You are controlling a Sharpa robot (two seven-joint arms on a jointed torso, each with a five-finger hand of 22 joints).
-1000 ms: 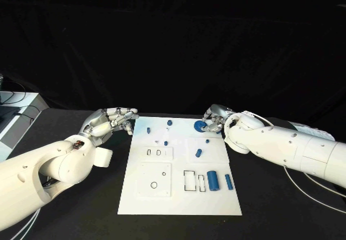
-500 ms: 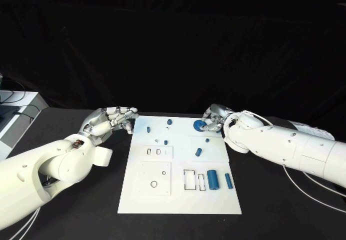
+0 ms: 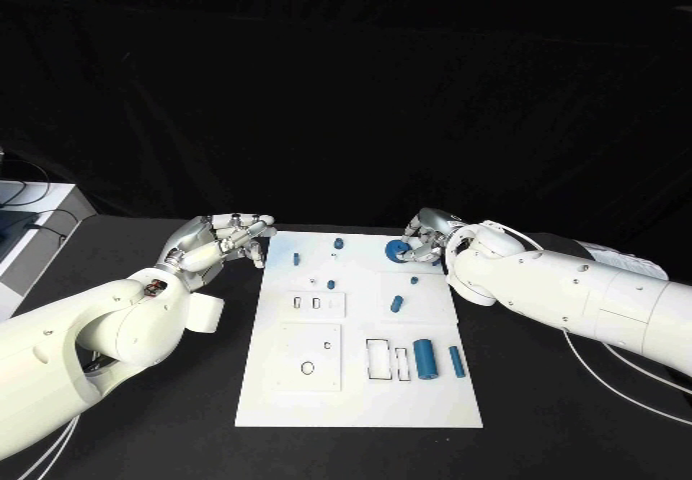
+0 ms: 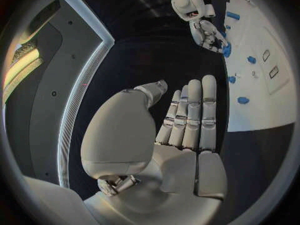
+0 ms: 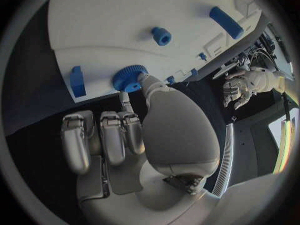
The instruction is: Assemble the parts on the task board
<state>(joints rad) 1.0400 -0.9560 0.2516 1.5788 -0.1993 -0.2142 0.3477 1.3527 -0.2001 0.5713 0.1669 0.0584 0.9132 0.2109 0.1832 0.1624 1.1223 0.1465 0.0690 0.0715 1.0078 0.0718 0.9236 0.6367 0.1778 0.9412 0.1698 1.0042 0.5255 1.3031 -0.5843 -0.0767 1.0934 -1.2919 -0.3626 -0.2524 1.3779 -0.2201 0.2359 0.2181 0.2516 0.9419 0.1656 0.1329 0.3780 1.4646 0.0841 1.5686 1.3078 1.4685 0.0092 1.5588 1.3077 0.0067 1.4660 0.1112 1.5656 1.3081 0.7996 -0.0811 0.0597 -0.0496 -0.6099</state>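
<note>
Little has moved in the last sec: right hand [image 3: 427, 238] still pinches blue gear [image 3: 397, 250] at task board [image 3: 361, 400] far edge, not yet seated; left hand [image 3: 216, 243] beside board, fingers loosely curled, holding nothing.

Table [image 3: 130, 440]: black, plain, under a black backdrop [image 3: 346, 100].

Task board [image 3: 361, 400]: white, marked with thin dark outlines of rectangles, small slots and rings.

Parts: mostly blue. Round gear [image 3: 397, 249] at the board's 1 o'clock corner, with a toothed rim in the right wrist view. Thick cylinder [image 3: 426, 354] and thin bar [image 3: 457, 362] at 4 o'clock, a medium blue. Small pegs [image 3: 339, 242] near 12 o'clock, the same blue.

Left robot hand [image 3: 219, 240]: silver with darker grey seams.

Right robot hand [image 3: 428, 232]: silver, matching.

Arms [image 3: 577, 295]: glossy white; a small red mark shows on the left arm's wrist.

Cables [image 3: 620, 385] at 4 o'clock on the table: white.
</note>
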